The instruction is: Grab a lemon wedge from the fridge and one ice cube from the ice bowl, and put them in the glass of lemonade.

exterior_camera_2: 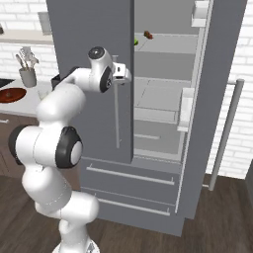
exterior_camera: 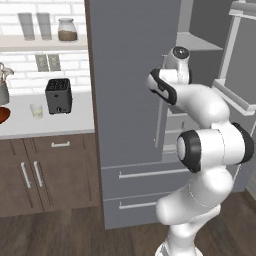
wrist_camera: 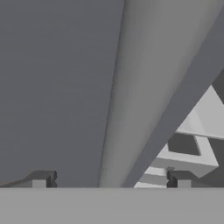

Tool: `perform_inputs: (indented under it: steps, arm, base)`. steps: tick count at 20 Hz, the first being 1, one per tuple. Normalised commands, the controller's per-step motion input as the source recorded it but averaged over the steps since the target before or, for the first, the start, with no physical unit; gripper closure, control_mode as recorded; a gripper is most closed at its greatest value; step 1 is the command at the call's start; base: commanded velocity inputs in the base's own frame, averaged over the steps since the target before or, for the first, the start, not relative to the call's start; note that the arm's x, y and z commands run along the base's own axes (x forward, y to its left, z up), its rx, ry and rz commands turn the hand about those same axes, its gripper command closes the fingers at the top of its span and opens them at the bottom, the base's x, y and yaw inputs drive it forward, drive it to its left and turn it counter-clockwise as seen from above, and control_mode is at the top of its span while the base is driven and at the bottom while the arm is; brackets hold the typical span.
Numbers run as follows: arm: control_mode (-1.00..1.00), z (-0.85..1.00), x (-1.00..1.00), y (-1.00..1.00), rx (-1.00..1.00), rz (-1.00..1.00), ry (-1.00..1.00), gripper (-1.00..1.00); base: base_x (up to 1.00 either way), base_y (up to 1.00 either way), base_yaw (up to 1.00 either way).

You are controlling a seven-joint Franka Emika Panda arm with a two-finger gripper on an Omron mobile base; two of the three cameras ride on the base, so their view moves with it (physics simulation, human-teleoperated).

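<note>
One fridge (exterior_camera_2: 94, 59) door standing open; no legible writing showing.
Gripper (wrist_camera: 111, 179) hovering, jaws apart, straddling the closed door's bar handle (wrist_camera: 131, 96).

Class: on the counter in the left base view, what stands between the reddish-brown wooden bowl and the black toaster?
The glass of lemonade stands between the ice bowl and the toaster, as the left base view shows.

Even, soft, shadowless light fills all three rendered views, bright on the white tiles at 10 o'clock in the left base view and flatter on the grey fridge (exterior_camera: 132, 75). The arm shows gentle highlights with no hard glare. The hand view is soft and low in detail, the close handle (wrist_camera: 144, 87) a smooth blurred gradient, and edges everywhere look slightly pixelated.
</note>
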Motion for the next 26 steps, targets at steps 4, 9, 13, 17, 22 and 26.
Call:
perform_inputs:
  steps: [4, 9, 13, 17, 22, 26]
  arm:
    - [-1.0, 0.0, 0.41, 0.0, 0.0, -0.1, 0.0, -1.0]
    - [-1.0, -0.03, 0.3, 0.0, 0.02, -0.08, 0.0, -1.0]
    - [-1.0, 0.0, 0.01, 0.0, 0.01, -0.02, 0.0, 1.0]
    - [-1.0, 0.0, 0.0, 0.0, 0.0, 0.0, 0.0, 1.0]
    - [-1.0, 0.0, 0.01, 0.0, 0.0, 0.0, 0.0, 1.0]
    - [-1.0, 0.02, -0.11, 0.2, 0.03, 0.0, -0.06, 1.0]
  base:
    - [0.0, 0.0, 0.0]
    - [0.0, 0.0, 0.0]
    - [0.0, 0.0, 0.0]
    - [0.0, 0.0, 0.0]
    - [0.0, 0.0, 0.0]
    - [0.0, 0.0, 0.0]
